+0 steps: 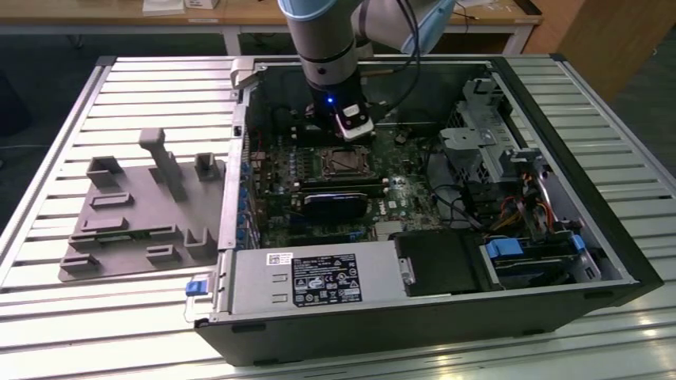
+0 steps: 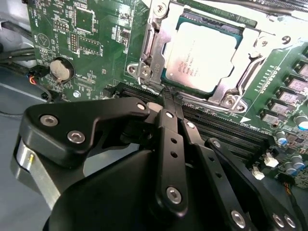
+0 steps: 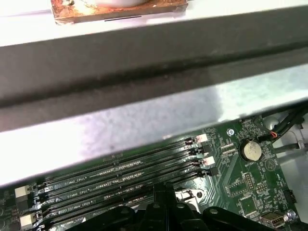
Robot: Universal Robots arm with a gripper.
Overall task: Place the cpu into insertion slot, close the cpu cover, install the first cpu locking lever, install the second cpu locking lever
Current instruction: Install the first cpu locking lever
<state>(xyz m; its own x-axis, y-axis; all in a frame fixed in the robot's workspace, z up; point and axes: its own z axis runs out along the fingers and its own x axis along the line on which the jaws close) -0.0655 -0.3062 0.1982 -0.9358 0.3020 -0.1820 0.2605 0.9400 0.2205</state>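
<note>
Black fingers [image 2: 166, 103] are filling our near view, pressed together and grasping nothing, their tips resting at the edge of the insertion slot [image 2: 144, 72]. We are seeing the cpu [image 2: 204, 53] lying flat in that slot just beyond the tips, with the cpu cover [image 2: 161, 41] framing it. Long memory slots [image 3: 120, 180] are running beside the fingers. A coin battery [image 2: 61, 70] is sitting on the green board [image 2: 96, 48], well apart. Outside, the computer case [image 1: 423, 317] is lying open on the slatted worktop [image 1: 138, 317].

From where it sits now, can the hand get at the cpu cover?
Probably yes. In the second wrist view the hand, fingers together, sits right at the edge of the cpu cover, which lies down over the cpu, with nothing between them.
</note>
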